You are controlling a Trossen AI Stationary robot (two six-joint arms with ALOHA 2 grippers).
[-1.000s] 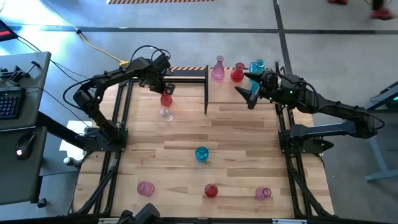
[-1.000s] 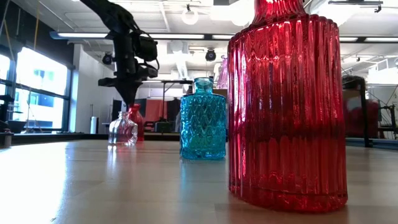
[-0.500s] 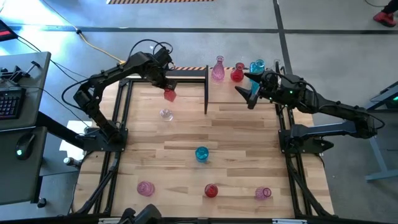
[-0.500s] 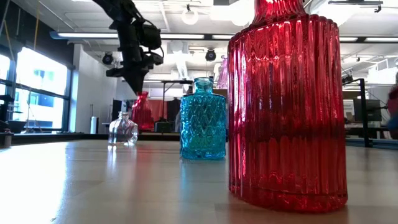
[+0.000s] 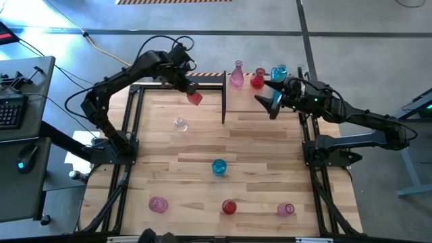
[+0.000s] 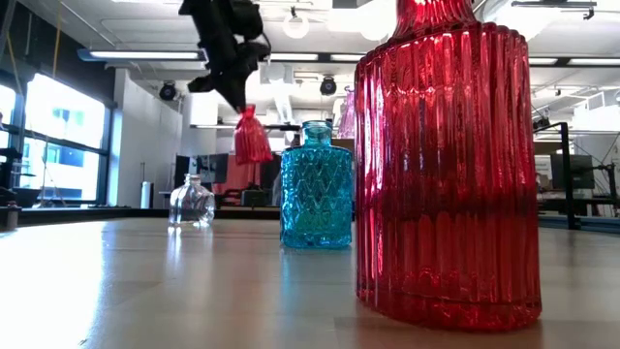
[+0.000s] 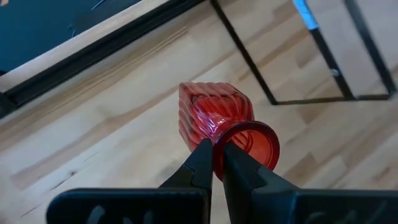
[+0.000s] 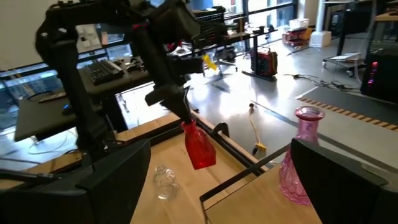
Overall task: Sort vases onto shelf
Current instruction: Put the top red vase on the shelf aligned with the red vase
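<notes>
- The left pincer (image 7: 215, 163) was pinched on the rim of a small ribbed red vase (image 7: 214, 118); in the left wrist view its two dark fingers (image 7: 198, 168) met at the mouth, and how much of the lip lay between them was hard to make out.
- In the high view that red vase (image 5: 195, 98) hung tilted in the air over the far part of the desk (image 5: 256, 155), near the black bars of the shelf (image 5: 202, 84), whose pale board was mostly in view.
- The vase was translucent red, with a squarish fluted body narrowing to a short neck and a round flared mouth.
- The low view showed it (image 6: 252, 138) dangling neck-up, clear of the desk; the pincer above was cut off at the picture's top.
- The right pincer (image 5: 271, 100) hovered with its fingers spread wide, empty, just in front of four vases at the far edge: a pink tall-necked one (image 5: 236, 75), a red one (image 5: 257, 80) and two turquoise ones (image 5: 279, 72).
- The right wrist view showed only the pink one (image 8: 300, 155) of those four, partly behind the right finger, plus the carried vase and a clear round vase (image 8: 163, 180) below it.
- The high view showed a turquoise vase (image 5: 219, 166) mid-desk, and a pink vase (image 5: 157, 204), a red vase (image 5: 229, 206) and another pink vase (image 5: 286, 210) along the near edge.
- In the low view a big red ribbed vase (image 6: 446, 165) filled the foreground, its top cut off.
</notes>
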